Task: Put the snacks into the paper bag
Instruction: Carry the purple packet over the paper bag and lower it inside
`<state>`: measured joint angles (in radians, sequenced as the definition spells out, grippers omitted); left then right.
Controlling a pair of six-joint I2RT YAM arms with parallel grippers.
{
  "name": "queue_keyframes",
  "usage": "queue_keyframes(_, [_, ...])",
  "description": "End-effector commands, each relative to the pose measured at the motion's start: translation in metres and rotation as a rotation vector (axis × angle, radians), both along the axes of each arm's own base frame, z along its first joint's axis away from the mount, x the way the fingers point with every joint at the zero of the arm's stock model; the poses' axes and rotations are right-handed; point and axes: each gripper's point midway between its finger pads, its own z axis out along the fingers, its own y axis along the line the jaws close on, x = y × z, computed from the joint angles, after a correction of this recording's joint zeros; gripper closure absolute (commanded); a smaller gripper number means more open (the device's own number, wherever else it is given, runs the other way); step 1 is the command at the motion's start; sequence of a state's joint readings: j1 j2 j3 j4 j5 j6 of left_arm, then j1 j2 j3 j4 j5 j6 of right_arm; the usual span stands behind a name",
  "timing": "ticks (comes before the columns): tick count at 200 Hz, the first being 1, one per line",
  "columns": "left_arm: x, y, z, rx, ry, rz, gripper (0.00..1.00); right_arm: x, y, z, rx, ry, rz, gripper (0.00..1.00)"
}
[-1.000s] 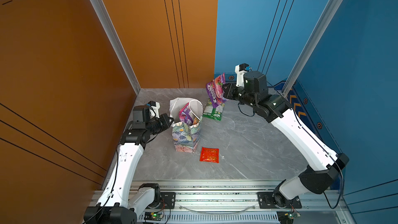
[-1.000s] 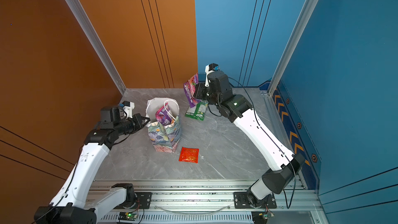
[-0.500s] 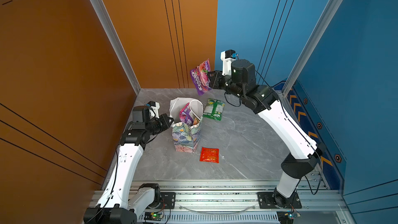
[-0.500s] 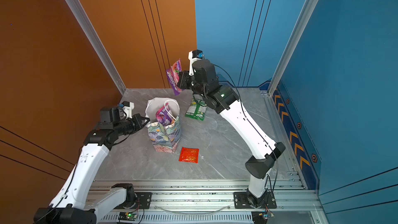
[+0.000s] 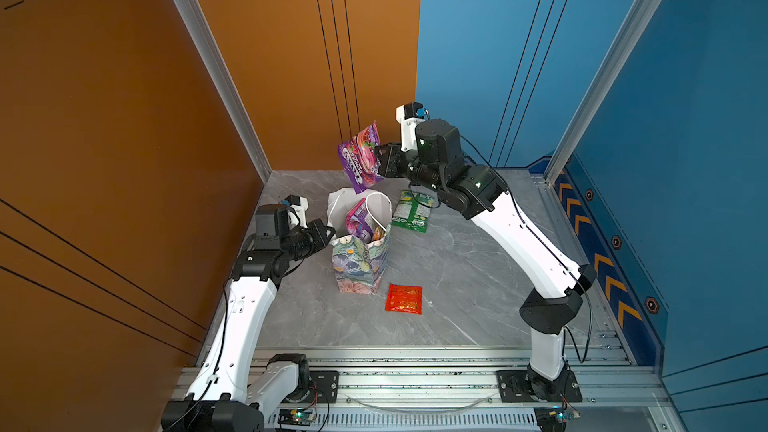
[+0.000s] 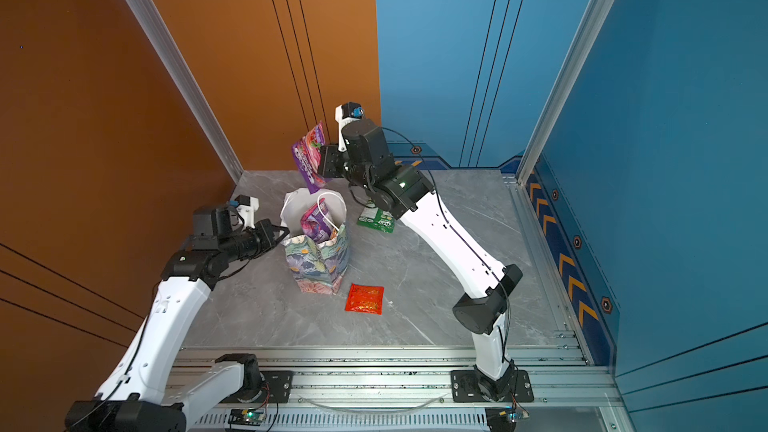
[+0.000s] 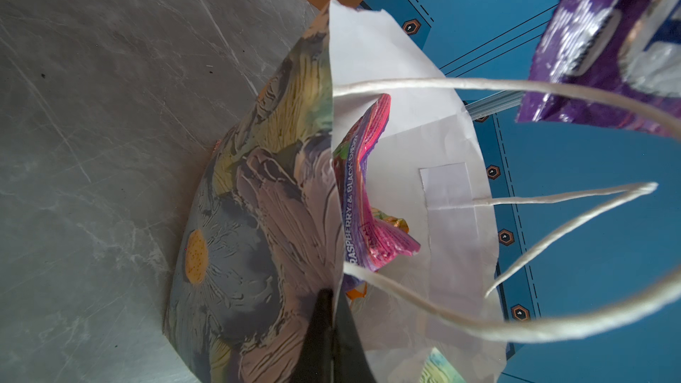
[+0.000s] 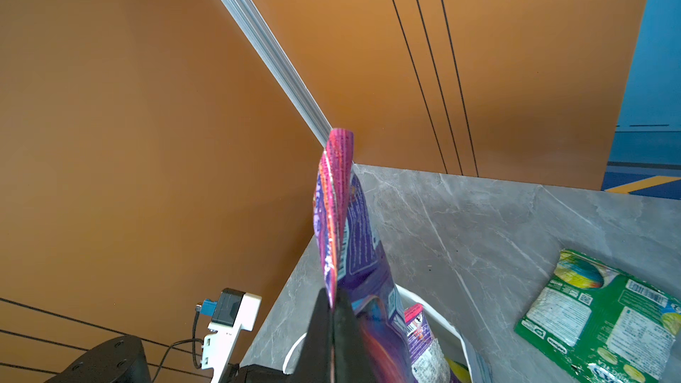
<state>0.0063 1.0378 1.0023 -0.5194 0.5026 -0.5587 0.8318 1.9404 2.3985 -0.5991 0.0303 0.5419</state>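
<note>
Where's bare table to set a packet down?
Widest bare table: between red packet, green packet and the right arm. Also the front strip between red packet and metal rail. Crowded: around the paper bag, with the left gripper pinching its rim and the right gripper holding a purple packet above.

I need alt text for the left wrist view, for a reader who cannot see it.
The left claw pinches the rim of a floral paper bag standing open on a gray table. A purple-pink packet sticks up inside; another purple packet hangs beyond its cord handles.
</note>
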Motion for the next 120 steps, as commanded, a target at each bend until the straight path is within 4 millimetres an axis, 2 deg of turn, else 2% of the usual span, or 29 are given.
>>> queue_keyframes(1, [-0.004, -0.003, -0.004, -0.009, 0.010, -0.015, 1.00, -0.011, 0.001, 0.017, 0.020, -0.030, 0.019, 1.00])
queue_keyframes(54, [-0.003, -0.003, -0.002, -0.009, 0.005, -0.015, 1.00, -0.029, 0.000, -0.003, -0.097, -0.004, -0.012, 1.00])
queue_keyframes(120, [-0.004, -0.003, -0.003, -0.010, 0.001, -0.018, 1.00, -0.045, -0.025, -0.025, -0.269, -0.025, -0.130, 1.00])
